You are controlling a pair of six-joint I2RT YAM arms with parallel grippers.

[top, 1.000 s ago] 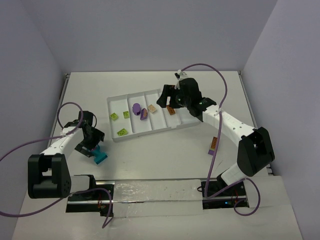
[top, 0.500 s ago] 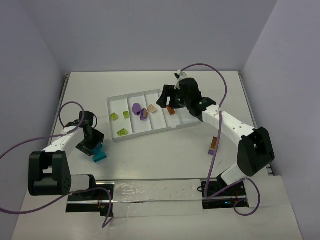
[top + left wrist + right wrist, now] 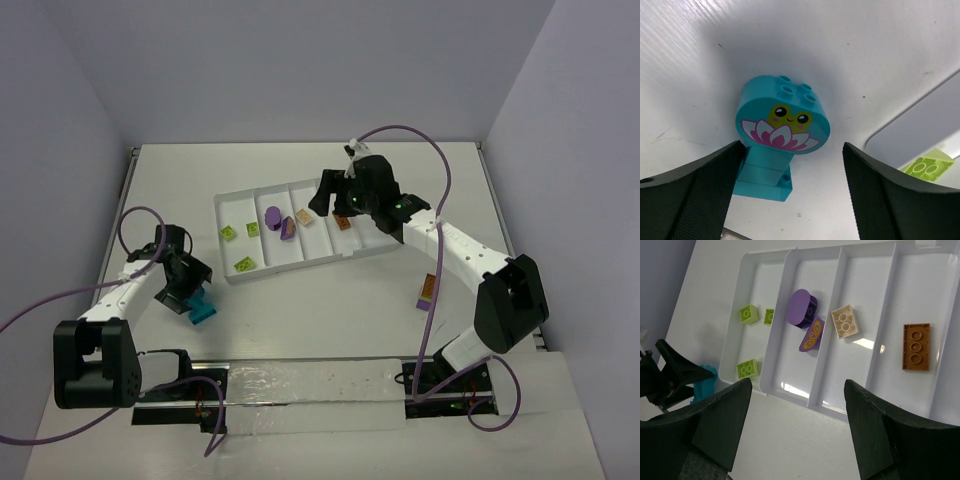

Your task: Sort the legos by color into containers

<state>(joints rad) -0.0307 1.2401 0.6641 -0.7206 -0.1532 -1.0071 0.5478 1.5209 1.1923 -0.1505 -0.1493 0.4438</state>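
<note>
The teal lego (image 3: 782, 120) stands on the counter (image 3: 880, 60) off the tray's (image 3: 310, 265) left end, between the left arm's wide-spread fingers (image 3: 687, 197), its broad face spanning their gap, while the right arm's fingers (image 3: 700, 425), wide and empty, hover above the tray.

Our right hand (image 3: 797, 390) hangs with its two dark fingers (image 3: 715, 425) spread wide above a white plastic tray of long compartments (image 3: 870, 290). The compartment nearest the worktop (image 3: 790, 440) edge that meets the lilac wall holds three lime green bricks (image 3: 748, 314). Next we see a purple round block (image 3: 802, 315) right against a flat purple butterfly piece (image 3: 811, 335), then a lone tan brick (image 3: 844, 321), then an orange-brown three-stud plate (image 3: 916, 346). A teal brick (image 3: 705, 382) sits on the worktop just outside the tray.
</note>
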